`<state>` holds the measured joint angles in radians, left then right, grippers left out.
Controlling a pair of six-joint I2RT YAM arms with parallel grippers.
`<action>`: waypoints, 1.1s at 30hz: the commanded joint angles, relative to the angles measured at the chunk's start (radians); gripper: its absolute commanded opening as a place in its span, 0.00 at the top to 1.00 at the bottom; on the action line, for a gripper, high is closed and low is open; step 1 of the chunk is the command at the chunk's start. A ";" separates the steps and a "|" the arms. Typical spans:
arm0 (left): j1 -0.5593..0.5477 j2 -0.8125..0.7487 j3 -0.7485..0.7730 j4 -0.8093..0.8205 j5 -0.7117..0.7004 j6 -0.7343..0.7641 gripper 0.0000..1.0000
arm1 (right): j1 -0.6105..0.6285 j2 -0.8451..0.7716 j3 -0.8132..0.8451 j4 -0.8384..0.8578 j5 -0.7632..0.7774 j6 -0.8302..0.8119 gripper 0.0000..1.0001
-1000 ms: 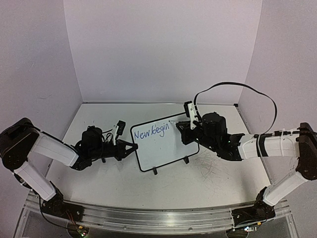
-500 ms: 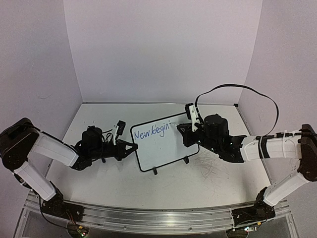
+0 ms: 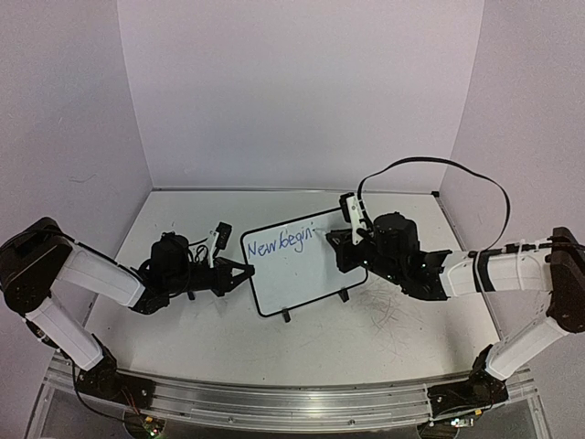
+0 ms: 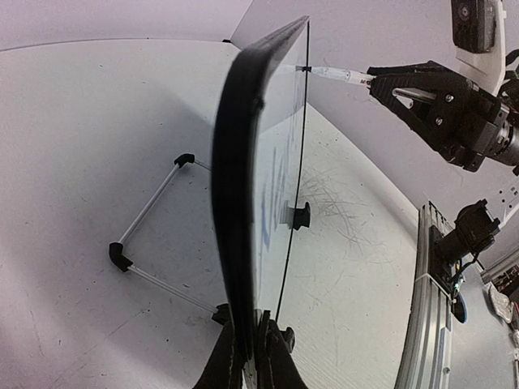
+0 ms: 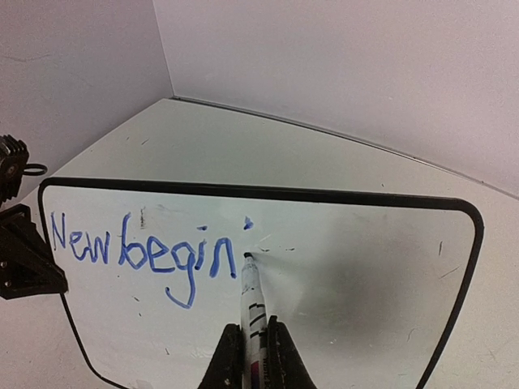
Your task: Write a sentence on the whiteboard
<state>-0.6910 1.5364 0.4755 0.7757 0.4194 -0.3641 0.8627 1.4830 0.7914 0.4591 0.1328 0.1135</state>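
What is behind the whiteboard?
The left wrist view shows its wire stand resting on the table behind the whiteboard. From above, the board's face covers that area.

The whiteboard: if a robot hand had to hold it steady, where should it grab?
Its thin left frame edge, coming in from the left side. The whiteboard stands propped up, so that edge is free and thin; the left gripper pinches it there.
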 commanded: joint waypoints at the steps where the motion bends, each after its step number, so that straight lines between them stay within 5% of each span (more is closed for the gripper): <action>1: 0.004 0.004 -0.014 -0.095 -0.035 0.040 1.00 | -0.003 0.011 0.041 0.024 0.048 -0.010 1.00; 33: 0.004 -0.006 -0.023 -0.096 -0.040 0.037 1.00 | 0.008 0.000 -0.029 -0.027 -0.006 0.038 1.00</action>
<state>-0.6910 1.5364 0.4755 0.7746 0.4175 -0.3656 0.8656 1.4868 0.7792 0.4520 0.1271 0.1350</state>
